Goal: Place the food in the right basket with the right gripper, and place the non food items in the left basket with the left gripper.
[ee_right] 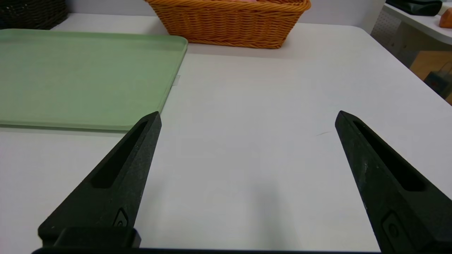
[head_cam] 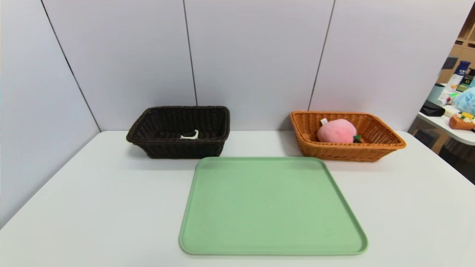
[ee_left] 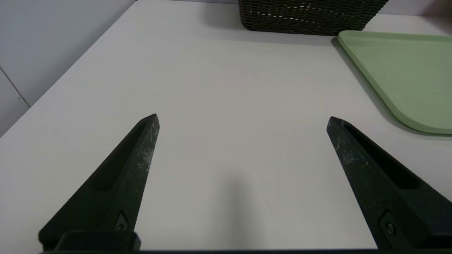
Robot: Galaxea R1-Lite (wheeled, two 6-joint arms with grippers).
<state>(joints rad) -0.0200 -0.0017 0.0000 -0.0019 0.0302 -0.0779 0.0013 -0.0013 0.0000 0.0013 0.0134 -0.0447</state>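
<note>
The pink plush peach (head_cam: 336, 131) lies inside the orange-tan right basket (head_cam: 386, 142) at the back right of the table. In the dark brown left basket (head_cam: 148, 133) at the back left, the white head of the peeler (head_cam: 190, 136) shows; the pen is hidden. Neither arm appears in the head view. My left gripper (ee_left: 242, 120) hovers open over bare table, short of the left basket (ee_left: 310, 17). My right gripper (ee_right: 248, 116) is open over bare table, short of the right basket (ee_right: 229, 24). Nothing sits between either pair of fingers.
A light green tray (head_cam: 272, 244) with nothing on it lies at the table's middle, in front of both baskets. Grey panel walls close off the back and left. A second table with clutter (head_cam: 454, 107) stands off to the right.
</note>
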